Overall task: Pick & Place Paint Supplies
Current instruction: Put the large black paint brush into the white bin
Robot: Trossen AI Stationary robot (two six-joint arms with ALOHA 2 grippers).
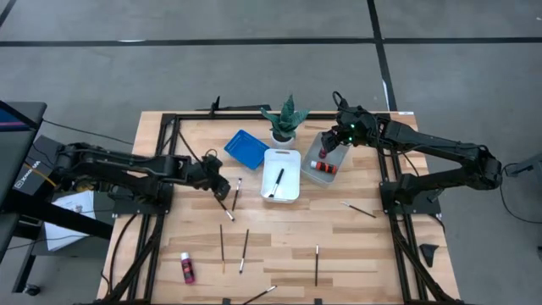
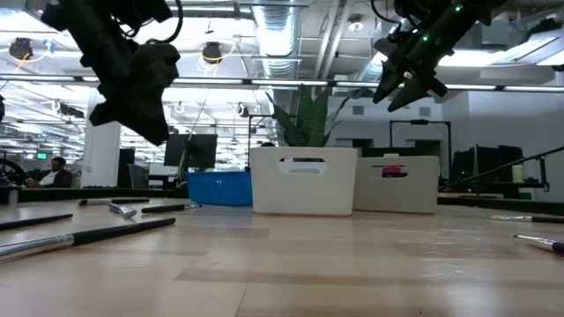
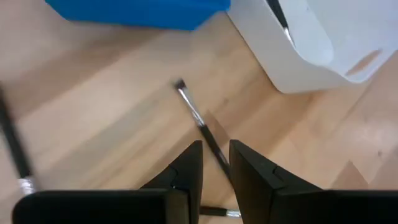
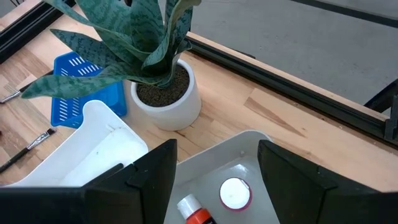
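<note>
Left tool (image 3: 215, 163) narrowly parted over paintbrush (image 3: 198, 118), right tool (image 4: 217, 163) open above bottles (image 4: 235, 193) in grey tray (image 1: 315, 146)

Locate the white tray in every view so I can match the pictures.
High view: white tray at table centre, one brush inside.
Low view: the front white box, centre.
Left wrist view: its corner at upper right.
Right wrist view: its rim at lower left.
Shared landmark: blue tray beside it, seen in all four views.

left end effector (image 3: 214, 168): fingers narrowly apart | right end effector (image 4: 217, 163): fingers spread wide
</note>
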